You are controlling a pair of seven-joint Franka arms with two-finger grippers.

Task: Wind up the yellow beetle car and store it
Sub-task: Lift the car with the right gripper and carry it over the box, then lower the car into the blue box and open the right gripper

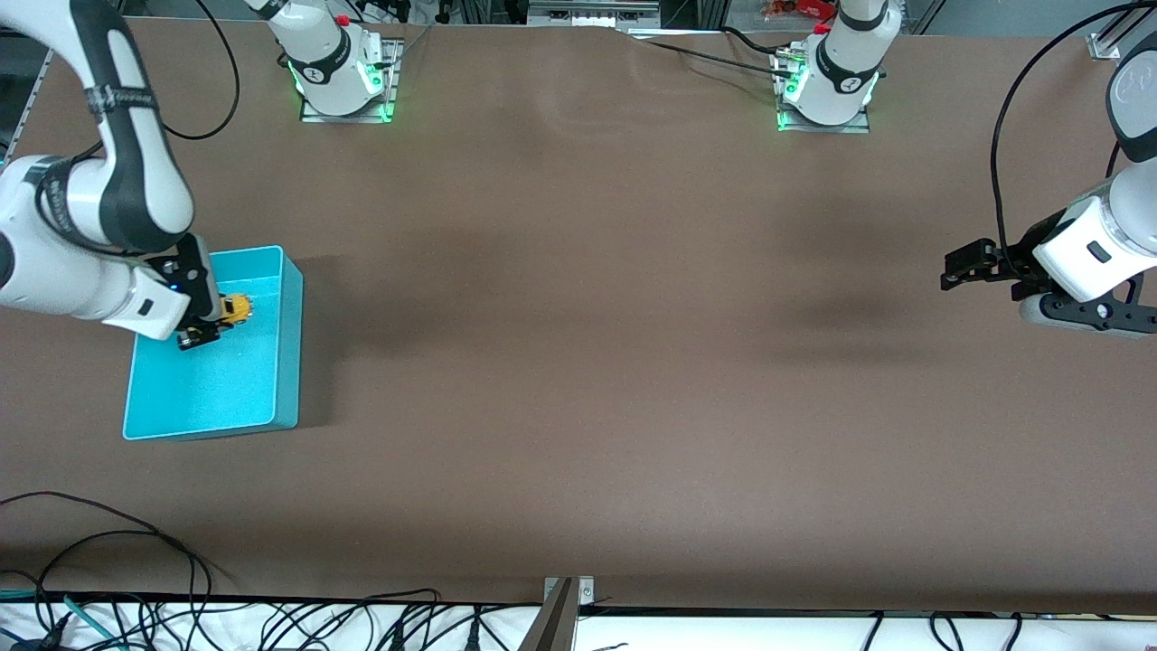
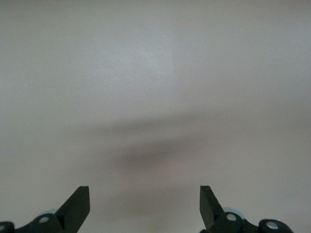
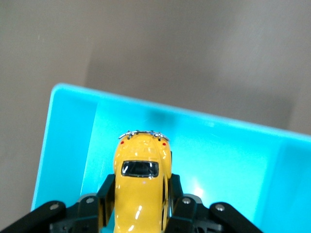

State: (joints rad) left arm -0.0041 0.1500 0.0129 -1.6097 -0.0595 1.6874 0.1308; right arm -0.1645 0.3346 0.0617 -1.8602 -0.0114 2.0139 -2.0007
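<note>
While the yellow beetle car point(image 1: 237, 308) is clamped between the two fingers of the right gripper point(image 1: 206, 316), it is held in the air over the open cyan bin point(image 1: 287, 362), which stands on the brown surface point(image 1: 578, 362) toward the right arm's end. In the front view the car is seen at about nine o'clock from the middle of the surface, over the part of the bin that lies toward the robots' bases. In the right wrist view the car point(image 3: 141, 187) is shown gripped by its sides, its rounded end with small red lights and a chrome bumper pointing away from the gripper point(image 3: 140, 204) toward the bin's wall point(image 3: 194, 121). The left gripper point(image 1: 958, 268) is held spread apart and empty above bare surface at about three o'clock, where that arm waits; only blank surface is seen between its fingers point(image 2: 77, 206). Several risks can be judged from here. If the car is let go from this height, it could bounce or land on its side. If its spring has been wound, the wheels could spin on release and the car could be driven against the wall. Whether it is wound cannot be told.
</note>
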